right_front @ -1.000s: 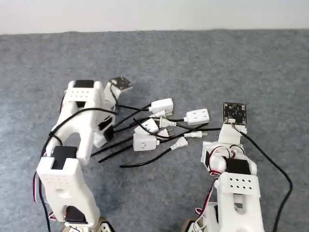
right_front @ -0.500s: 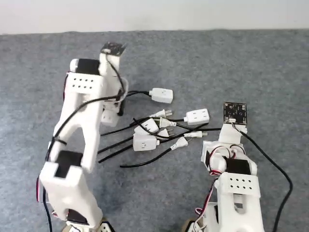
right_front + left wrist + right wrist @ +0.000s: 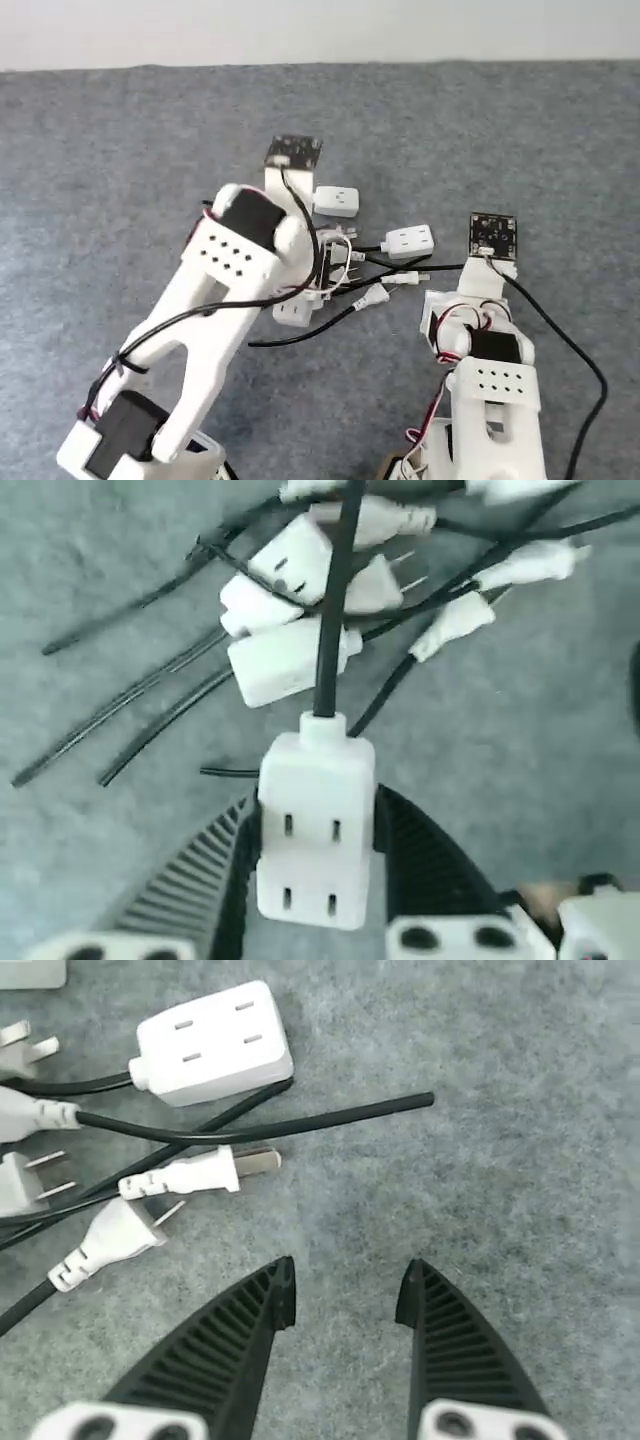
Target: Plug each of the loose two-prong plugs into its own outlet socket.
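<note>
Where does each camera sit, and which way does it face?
High view: fixed above the table, looking down on the left arm, the right arm and the cords between them.
Left wrist view: on the left arm's wrist, looking along the left gripper, shut on a white outlet block; the pile of plugs lies beyond.
Right wrist view: on the right arm's wrist, looking down past the open right gripper at a second outlet block and loose plugs.
Shared: high view also shows that second outlet block.

The left arm (image 3: 235,255) stretches over the tangled plugs (image 3: 374,293).
</note>
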